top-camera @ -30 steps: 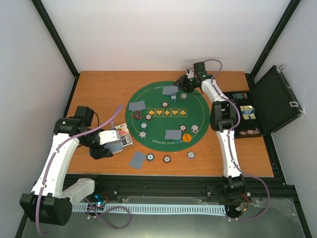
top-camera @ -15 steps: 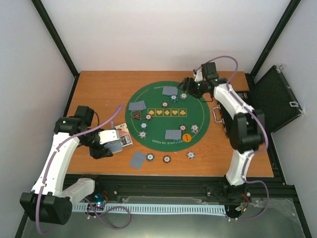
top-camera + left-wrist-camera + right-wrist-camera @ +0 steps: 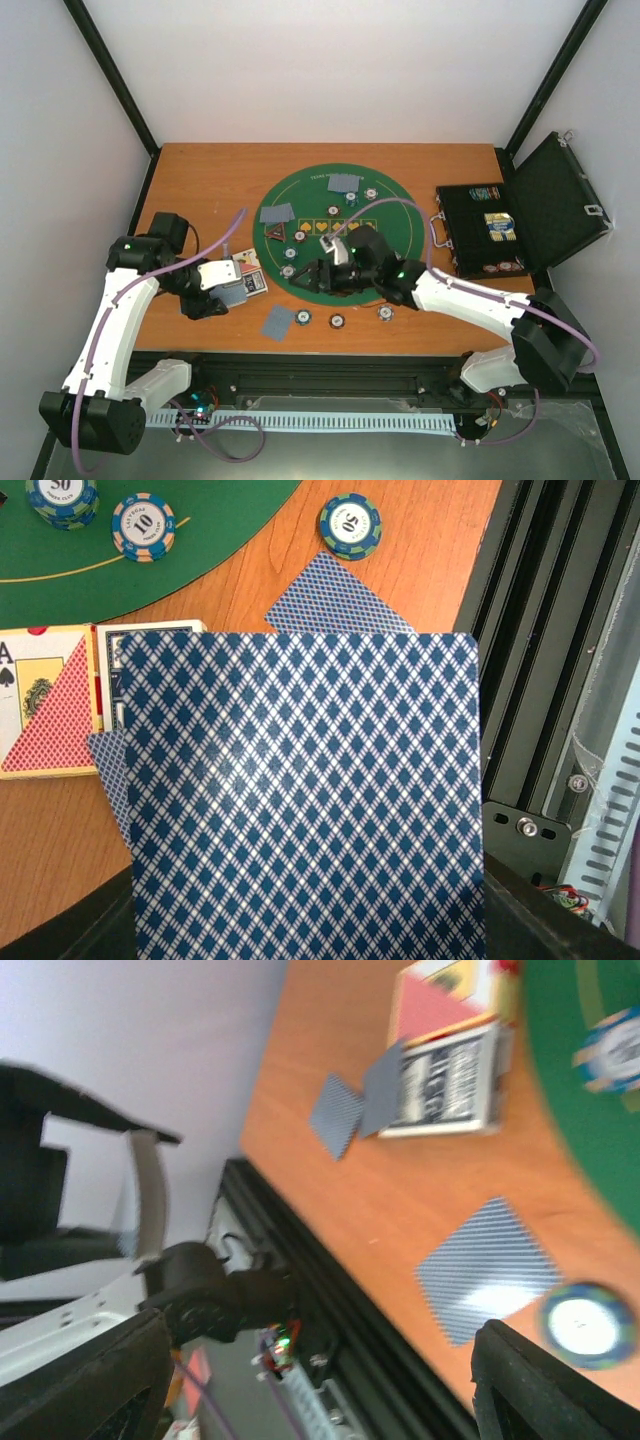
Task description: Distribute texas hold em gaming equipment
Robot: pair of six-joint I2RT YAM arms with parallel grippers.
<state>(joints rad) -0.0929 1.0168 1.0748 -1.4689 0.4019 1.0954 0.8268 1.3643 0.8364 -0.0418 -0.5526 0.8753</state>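
Orange-brown wood is forming the tabletop (image 3: 200,180), and white walls (image 3: 330,70) are closing it in on three sides, with black frame posts (image 3: 110,75) rising at the corners. A round green mat (image 3: 305,195) is lying at the middle of the wood. To the right of the mat a black hinged case (image 3: 470,225) is sitting open, its lid leaning back toward the right wall.

Two overlapping pairs of grey-blue playing cards (image 3: 343,182) are lying face down on the mat, one at its far edge and the other at its left edge. Another card (image 3: 279,321) is resting on bare wood just off the mat's near-left edge. Striped poker chips (image 3: 291,253) are dotting the mat's left and far parts, and three more are sitting on the wood along the mat's near edge. A red-black triangular marker (image 3: 275,232) is lying on the mat's left side.

Left of the mat, a red and cream card box (image 3: 257,284) is resting on the wood. The left gripper (image 3: 300,930) is hovering just beside it, pinching a deck of blue-diamond-backed cards (image 3: 300,780) that is filling most of the left wrist view. The right gripper (image 3: 320,1340) is hanging over the mat's near-left edge with its fingers spread wide and nothing between them.
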